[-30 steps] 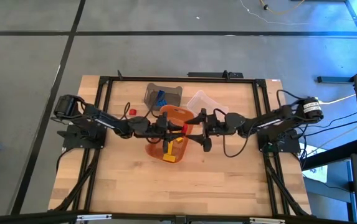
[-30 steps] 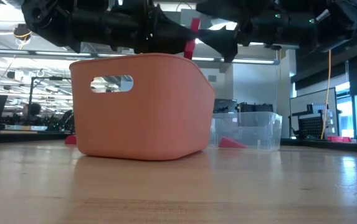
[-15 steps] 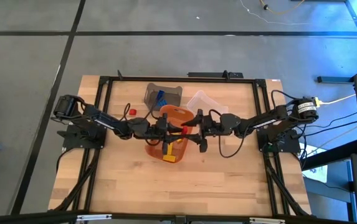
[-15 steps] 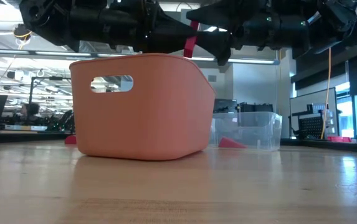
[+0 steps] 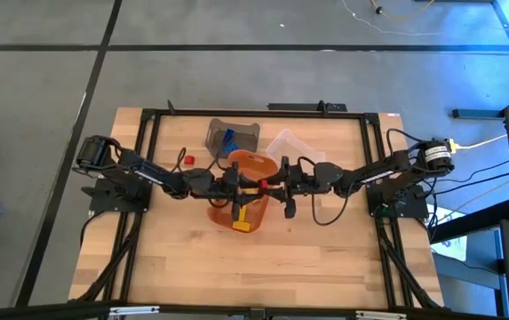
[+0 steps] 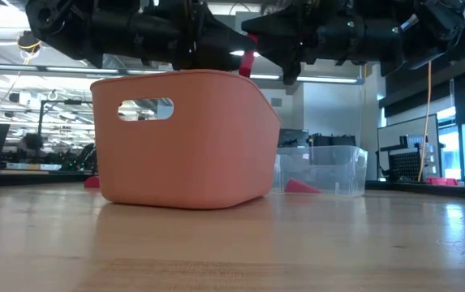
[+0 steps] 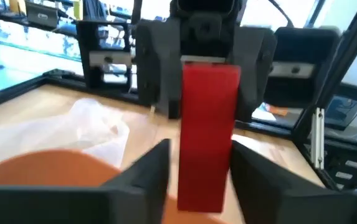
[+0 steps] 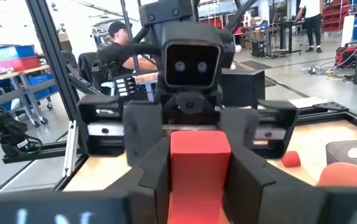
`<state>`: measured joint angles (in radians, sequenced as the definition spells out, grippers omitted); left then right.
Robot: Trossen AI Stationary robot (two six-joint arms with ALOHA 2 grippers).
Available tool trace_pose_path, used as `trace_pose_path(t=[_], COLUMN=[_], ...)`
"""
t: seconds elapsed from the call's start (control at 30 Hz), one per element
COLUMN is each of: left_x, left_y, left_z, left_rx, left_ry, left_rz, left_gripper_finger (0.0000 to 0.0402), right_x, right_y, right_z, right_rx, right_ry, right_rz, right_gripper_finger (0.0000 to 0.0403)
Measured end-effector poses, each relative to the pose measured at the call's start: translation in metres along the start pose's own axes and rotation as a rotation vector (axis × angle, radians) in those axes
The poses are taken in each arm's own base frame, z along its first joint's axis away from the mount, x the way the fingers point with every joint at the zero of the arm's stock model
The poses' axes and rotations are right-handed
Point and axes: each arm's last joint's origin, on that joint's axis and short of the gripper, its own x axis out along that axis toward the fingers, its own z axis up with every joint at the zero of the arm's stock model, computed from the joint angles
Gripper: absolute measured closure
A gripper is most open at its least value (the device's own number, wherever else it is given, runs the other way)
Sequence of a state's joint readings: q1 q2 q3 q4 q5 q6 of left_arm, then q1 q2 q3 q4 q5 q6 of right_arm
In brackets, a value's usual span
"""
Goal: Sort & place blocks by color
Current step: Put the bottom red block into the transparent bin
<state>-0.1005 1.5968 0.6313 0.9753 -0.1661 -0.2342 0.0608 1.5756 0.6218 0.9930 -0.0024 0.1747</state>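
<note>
Red bar [image 7: 208,134] stood between both sets of fingers as your two arms met above the orange tub [image 6: 185,138]. You had the left gripper [image 7: 200,171] with a finger on each side of it, though whether they pressed or had slackened could not be told. Your right gripper [image 8: 198,171] faced it from the opposite end, fingers drawn in against the bar's sides. A yellow block [image 5: 242,227] lay in the tub below the fingertips

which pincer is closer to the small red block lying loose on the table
Left. The left pincer is over the orange tub, on the small red block's side; the right pincer faces it from the far side.
</note>
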Motion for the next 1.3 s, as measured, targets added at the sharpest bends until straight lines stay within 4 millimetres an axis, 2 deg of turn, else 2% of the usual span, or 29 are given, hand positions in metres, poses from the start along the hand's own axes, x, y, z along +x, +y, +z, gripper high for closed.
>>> trace_pose_path(t=[0.13,0.23,0.4,0.63,0.77,0.97,1.2,1.3], left_x=[-0.004,-0.013,-0.045,-0.101,-0.118,-0.124,-0.123,-0.124], left_y=[0.0,0.001,0.004,0.012,0.016,0.017,0.017,0.017], left_z=[0.004,0.015,0.028,0.023,0.019,0.016,0.015,0.016], left_rx=[0.007,0.014,0.042,0.038,0.031,0.032,0.056,0.057], left_ry=[0.037,0.072,0.045,-0.112,-0.15,-0.145,-0.138,-0.148], left_rz=[0.006,0.02,0.057,0.069,0.044,0.036,0.04,0.046], left_gripper_finger=[0.018,0.015,0.0143,0.0143,0.0143,0.0143,0.0143,0.0143], right_x=[-0.005,-0.015,-0.034,-0.054,-0.059,-0.068,-0.101,-0.111], right_y=[0.001,0.002,0.012,0.023,0.023,0.013,-0.008,-0.02], right_z=[0.007,0.016,0.029,0.036,0.037,0.031,0.025,0.014], right_rx=[-0.029,-0.08,-0.184,-0.261,-0.275,-0.277,-0.197,-0.186], right_ry=[0.034,0.075,0.161,0.223,0.247,0.213,0.091,0.097], right_rz=[-0.011,-0.075,-0.229,-0.402,-0.436,-0.465,-0.544,-0.633], right_gripper_finger=[0.0295,0.0295,0.0295,0.0295,0.0295,0.0295,0.0295,0.0295])
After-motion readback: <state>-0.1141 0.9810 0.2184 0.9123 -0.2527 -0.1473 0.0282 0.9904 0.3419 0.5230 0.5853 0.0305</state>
